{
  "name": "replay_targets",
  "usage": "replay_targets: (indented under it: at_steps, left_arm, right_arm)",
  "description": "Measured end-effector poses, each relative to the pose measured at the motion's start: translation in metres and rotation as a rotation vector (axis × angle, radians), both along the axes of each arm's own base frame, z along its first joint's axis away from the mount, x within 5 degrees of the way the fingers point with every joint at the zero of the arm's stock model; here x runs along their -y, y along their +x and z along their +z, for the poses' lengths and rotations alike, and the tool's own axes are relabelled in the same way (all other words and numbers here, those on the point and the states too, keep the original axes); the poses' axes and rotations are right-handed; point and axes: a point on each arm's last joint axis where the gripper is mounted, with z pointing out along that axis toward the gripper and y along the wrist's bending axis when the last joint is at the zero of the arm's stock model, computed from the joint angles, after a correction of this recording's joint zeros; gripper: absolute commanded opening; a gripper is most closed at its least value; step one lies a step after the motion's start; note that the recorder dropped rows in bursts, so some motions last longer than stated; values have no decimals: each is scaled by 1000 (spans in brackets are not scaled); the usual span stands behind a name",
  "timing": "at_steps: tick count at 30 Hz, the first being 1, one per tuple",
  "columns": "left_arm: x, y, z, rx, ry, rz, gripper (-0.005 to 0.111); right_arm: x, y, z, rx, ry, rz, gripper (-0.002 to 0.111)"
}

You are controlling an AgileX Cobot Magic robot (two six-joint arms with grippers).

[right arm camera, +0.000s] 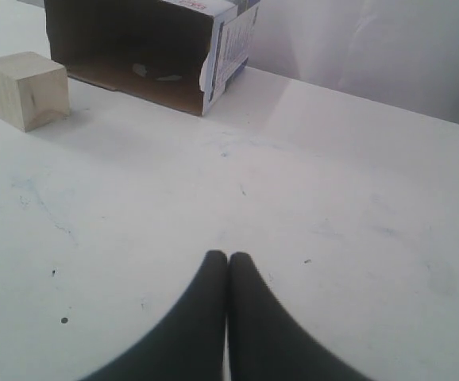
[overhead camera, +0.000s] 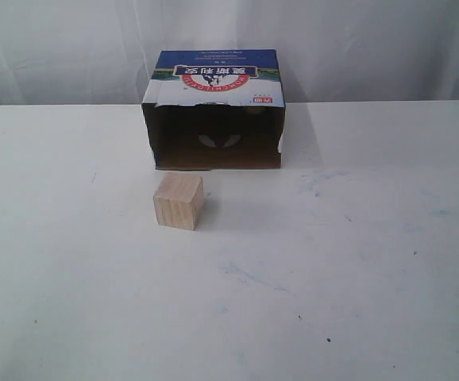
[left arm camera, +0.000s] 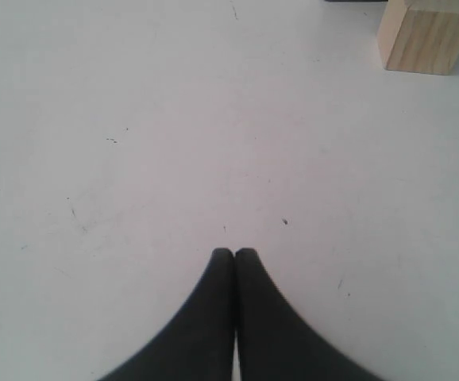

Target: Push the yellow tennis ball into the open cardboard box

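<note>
White table [overhead camera: 372,262]; open cardboard box [overhead camera: 214,79] on its side at far middle, mouth toward the camera; wooden cube [overhead camera: 179,201] just before it, apart; left gripper [left arm camera: 234,252] and right gripper [right arm camera: 228,255] both pressed closed, box well apart from each; yellow tennis ball: can't tell where.

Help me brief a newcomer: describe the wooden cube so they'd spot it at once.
On the white table stands an open box, its dark mouth facing the exterior camera. Just before the mouth's left end, not touching it, sits the cube. It is small, pale wood, while the box is larger and printed blue, white and red.
</note>
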Motion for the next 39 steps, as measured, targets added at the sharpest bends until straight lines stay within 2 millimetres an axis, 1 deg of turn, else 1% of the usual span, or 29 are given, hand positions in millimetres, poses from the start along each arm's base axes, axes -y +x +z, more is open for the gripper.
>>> replay_targets:
  at_steps: [24, 30, 39]
  left_arm:
    - [0, 0, 0, 0, 0, 0, 0]
    - [0, 0, 0, 0, 0, 0, 0]
    - [0, 0, 0, 0, 0, 0, 0]
  right_arm:
    - [0, 0, 0, 0, -5, -1, 0]
    - [0, 0, 0, -14, 43, -16, 0]
    - [0, 0, 0, -17, 53, -20, 0]
